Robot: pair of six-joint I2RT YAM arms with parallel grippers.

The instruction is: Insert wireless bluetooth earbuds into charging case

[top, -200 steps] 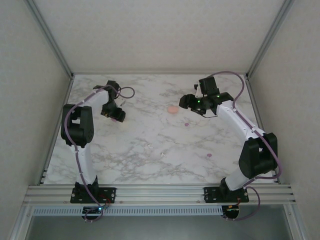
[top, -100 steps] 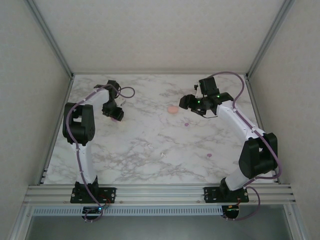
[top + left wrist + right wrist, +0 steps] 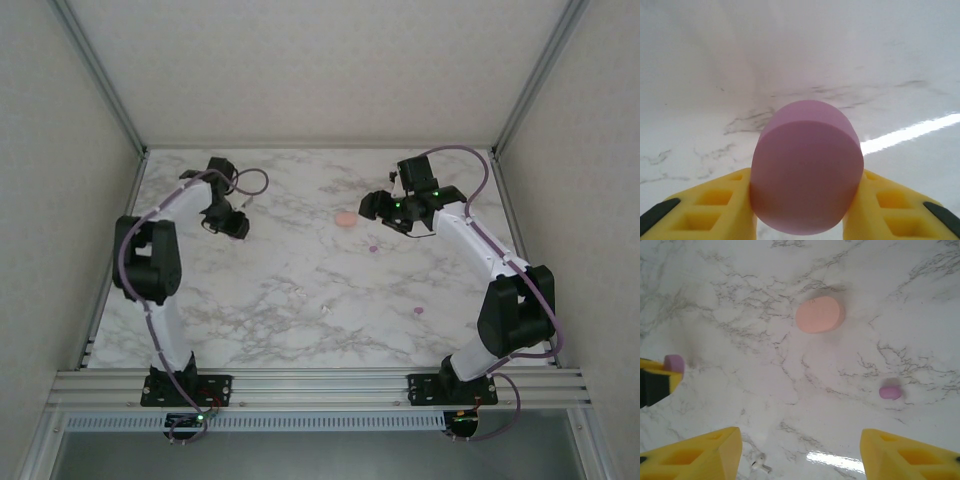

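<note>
My left gripper (image 3: 806, 200) is shut on a purple charging case (image 3: 807, 172); its yellow fingers (image 3: 715, 205) press against both sides of the case. In the top view this gripper (image 3: 226, 222) is at the back left of the table. My right gripper (image 3: 800, 450) hangs open and empty over the marble at the back right (image 3: 385, 206). Ahead of it lie a peach charging case (image 3: 819, 314), a small purple earbud (image 3: 889, 392) and a white earbud (image 3: 759, 466). Another purple earbud (image 3: 419, 311) lies nearer the right arm's base.
The marble table (image 3: 300, 260) is walled at the back and on both sides. Two small white earbuds (image 3: 300, 293) (image 3: 325, 310) lie near the middle. The left gripper with its purple case (image 3: 674, 363) shows at the left edge of the right wrist view.
The left jaws have closed onto the purple case, and the left arm's elbow has swung leftward. The right arm has not moved.
</note>
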